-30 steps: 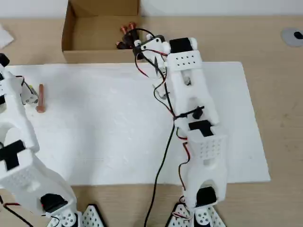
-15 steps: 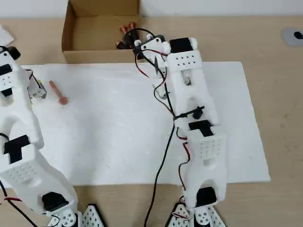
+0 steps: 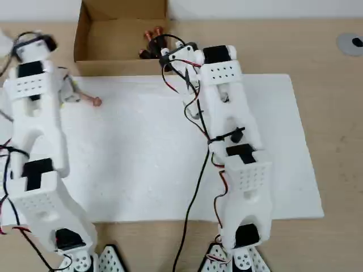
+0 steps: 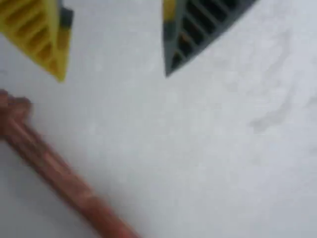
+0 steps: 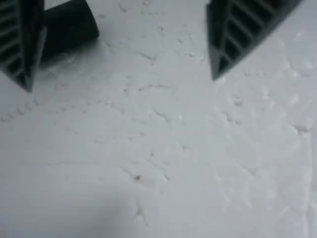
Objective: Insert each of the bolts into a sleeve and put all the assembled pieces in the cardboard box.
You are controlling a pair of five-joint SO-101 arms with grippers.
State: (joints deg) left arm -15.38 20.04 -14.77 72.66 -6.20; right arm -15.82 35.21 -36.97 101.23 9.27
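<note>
Bolt [image 4: 54, 166], copper-coloured, on foam mat [image 3: 142, 158]: likely light, rigid, smooth, may roll; grasp mid-shank. Left gripper [image 4: 114, 73] spread, empty; right gripper [image 5: 121, 82] likewise.

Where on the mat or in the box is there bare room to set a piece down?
The mat between the left arm and the right arm is bare, as is its right-hand strip. The box's left floor is free. Crowded: the box's right corner with pieces, and the bolt by the left gripper.
</note>
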